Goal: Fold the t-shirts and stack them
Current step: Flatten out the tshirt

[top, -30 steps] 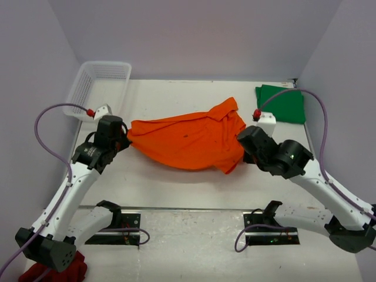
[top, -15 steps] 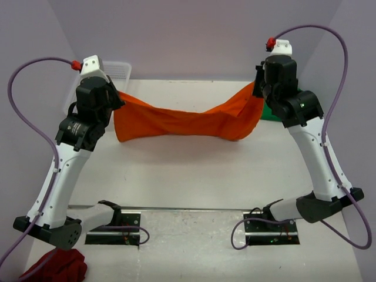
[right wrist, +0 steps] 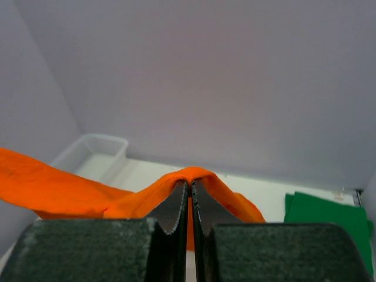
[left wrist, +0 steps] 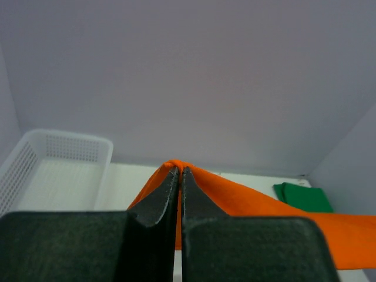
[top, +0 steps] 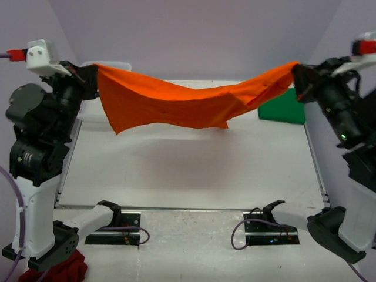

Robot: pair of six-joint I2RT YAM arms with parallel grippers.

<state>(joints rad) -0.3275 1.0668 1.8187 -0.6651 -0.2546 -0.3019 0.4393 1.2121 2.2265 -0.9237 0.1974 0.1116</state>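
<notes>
The orange shirt (top: 176, 106), pinched in the closed left fingers (left wrist: 161, 202) and right fingers (right wrist: 173, 208), is held spread above the tabletop (top: 194, 170) and should be lowered evenly and taut, clear of the green shirt (top: 285, 108) at the tabletop's far-right corner.

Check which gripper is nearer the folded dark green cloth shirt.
Right. The right gripper holds one end of the bright orange cloth shirt aloft, close by the dark green cloth shirt; the left gripper holds the other end far across, on the left side.
</notes>
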